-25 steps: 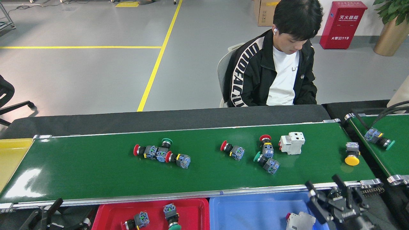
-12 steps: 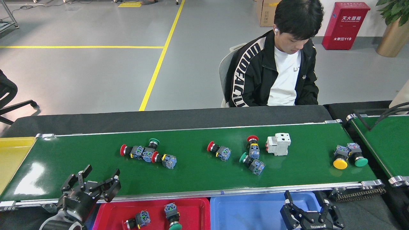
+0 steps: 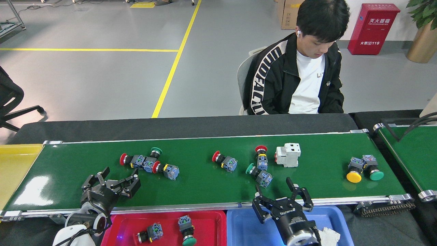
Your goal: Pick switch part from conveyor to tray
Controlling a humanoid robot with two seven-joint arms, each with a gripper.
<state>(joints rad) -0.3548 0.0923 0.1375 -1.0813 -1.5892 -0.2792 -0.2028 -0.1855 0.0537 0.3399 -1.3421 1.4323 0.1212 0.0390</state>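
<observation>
The dark-green conveyor (image 3: pixel 205 191) runs across the view with several switch parts on it. A cluster of three push buttons (image 3: pixel 147 163) lies left of centre, and a red-capped one (image 3: pixel 224 161) sits in the middle. Two more (image 3: pixel 260 167) lie beside a white breaker block (image 3: pixel 288 154). A yellow-capped and a green-capped one (image 3: pixel 362 168) sit at the right. My left gripper (image 3: pixel 114 181) hangs open over the belt's near edge, just below the left cluster. My right gripper (image 3: pixel 281 196) is open at the near rail, below the green-capped switch. The red tray (image 3: pixel 211 225) holds two switches (image 3: pixel 169 233).
A blue tray (image 3: pixel 245 227) beside the red one holds a white block (image 3: pixel 327 235), partly hidden by my right arm. A yellow tray (image 3: pixel 13 164) sits at the belt's left end. A second green belt (image 3: pixel 414 153) is at the right. A seated person (image 3: pixel 297 68) is on the far side.
The belt carried the parts leftward. My left gripper moved forward and down to over the belt. My right gripper moved left and down to the near rail.
</observation>
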